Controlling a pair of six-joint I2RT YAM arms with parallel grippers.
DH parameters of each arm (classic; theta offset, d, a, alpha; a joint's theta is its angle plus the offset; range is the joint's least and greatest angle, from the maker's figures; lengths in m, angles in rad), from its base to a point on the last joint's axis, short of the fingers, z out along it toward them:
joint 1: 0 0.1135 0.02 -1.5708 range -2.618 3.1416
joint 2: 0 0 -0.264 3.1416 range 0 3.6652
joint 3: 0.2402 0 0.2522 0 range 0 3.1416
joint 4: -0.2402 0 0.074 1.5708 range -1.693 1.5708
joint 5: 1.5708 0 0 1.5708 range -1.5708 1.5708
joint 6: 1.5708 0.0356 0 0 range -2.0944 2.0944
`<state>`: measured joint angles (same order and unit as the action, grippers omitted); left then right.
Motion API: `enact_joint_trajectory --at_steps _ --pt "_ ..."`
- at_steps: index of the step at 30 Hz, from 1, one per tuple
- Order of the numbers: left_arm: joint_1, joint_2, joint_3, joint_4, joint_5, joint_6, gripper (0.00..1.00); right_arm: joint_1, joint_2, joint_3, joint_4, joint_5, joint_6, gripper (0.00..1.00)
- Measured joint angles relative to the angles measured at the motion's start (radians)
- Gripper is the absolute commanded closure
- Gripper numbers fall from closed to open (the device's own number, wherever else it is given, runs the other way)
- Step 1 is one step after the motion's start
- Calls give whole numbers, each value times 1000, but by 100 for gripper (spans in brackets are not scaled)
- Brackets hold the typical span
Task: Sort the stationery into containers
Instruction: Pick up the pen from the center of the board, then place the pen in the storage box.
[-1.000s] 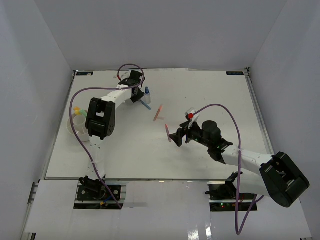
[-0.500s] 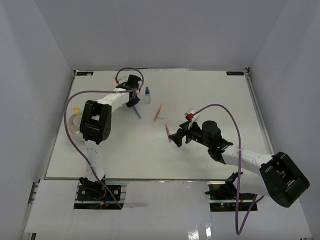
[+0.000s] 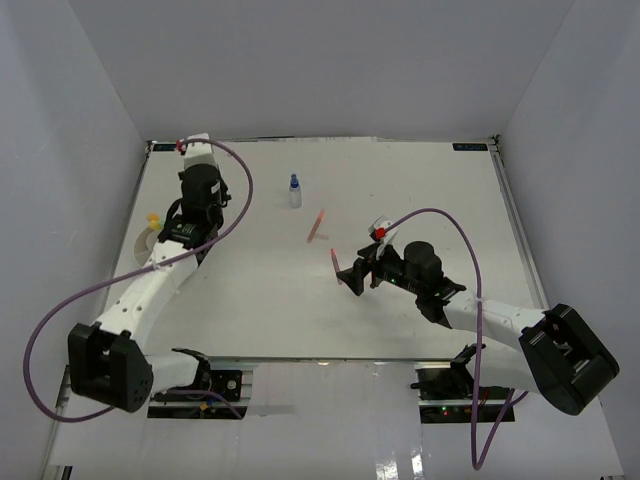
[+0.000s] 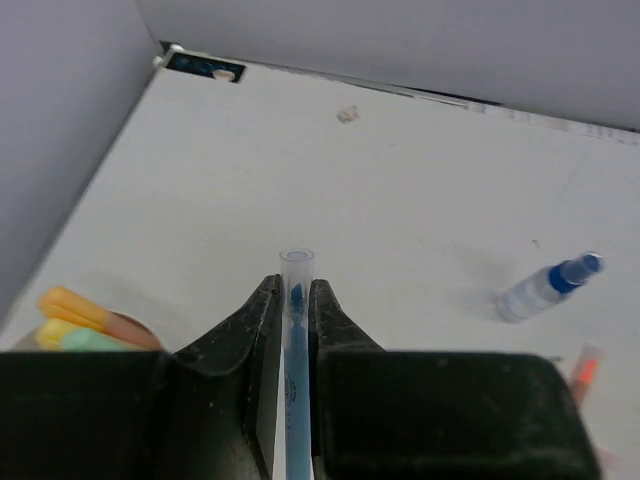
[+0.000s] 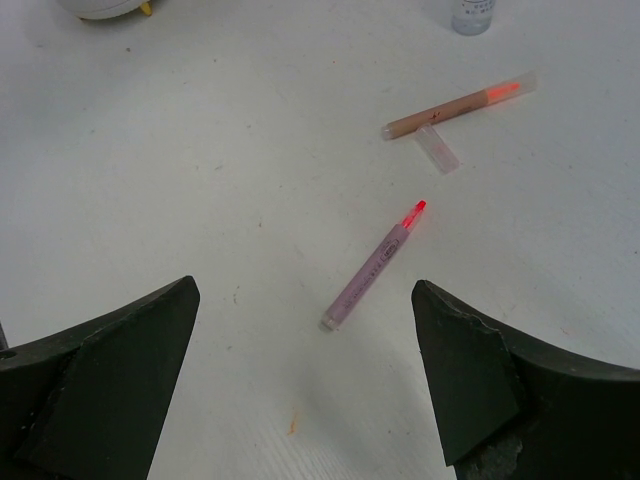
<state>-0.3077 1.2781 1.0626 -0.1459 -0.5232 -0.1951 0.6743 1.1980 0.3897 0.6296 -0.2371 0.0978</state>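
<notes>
- Well, we see a white table (image 3: 420, 190) boxed in by pale grey walls (image 3: 320, 70) on three sides.
- At the table's 9 o'clock edge sits the dish (image 3: 143, 243). Yellow and orange markers (image 4: 80, 315) lie in it, though we cannot tell in which compartment.
- The bottle (image 3: 294, 190) stands alone at about 11 o'clock from the table's middle.
- An orange pen (image 5: 455, 108) lies near the middle, with a clear cap (image 5: 437, 148) just beside it. A red pen (image 5: 372, 268) lies apart from both, toward 6 o'clock.
- The left arm runs from its base at 7 o'clock along the left side to about 10 o'clock, its wrist beside the dish.
- The left gripper (image 4: 296, 290) is pressed together on a blue pen (image 4: 296, 340), whose clear end pokes out past the fingertips and points toward 12 o'clock.
- The right arm stretches low from 5 o'clock toward the middle, a purple cable (image 3: 450, 218) arching over it.
- The right gripper (image 5: 303, 290) is spread wide and holds nothing. It hangs over the red pen without touching it.
</notes>
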Motion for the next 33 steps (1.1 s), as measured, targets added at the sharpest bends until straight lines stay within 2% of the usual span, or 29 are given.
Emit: enact_joint_trajectory --at_steps 5,10,22,27,28,33 --pt "85 -168 -243 206 -17 200 97 0 3 0 0 -10 0 6" --pt "149 -200 -435 377 -20 329 96 0 7 0 0 -13 0 6" --pt "178 -203 -656 686 -91 420 98 0 8 0 0 -13 0 6" --pt "182 -203 -672 763 -110 439 96 0 8 0 0 -13 0 6" --pt "182 -203 -674 778 -112 442 95 0 8 0 0 -13 0 6" --pt "182 -203 -681 801 -121 444 68 0 8 0 0 -14 0 6"
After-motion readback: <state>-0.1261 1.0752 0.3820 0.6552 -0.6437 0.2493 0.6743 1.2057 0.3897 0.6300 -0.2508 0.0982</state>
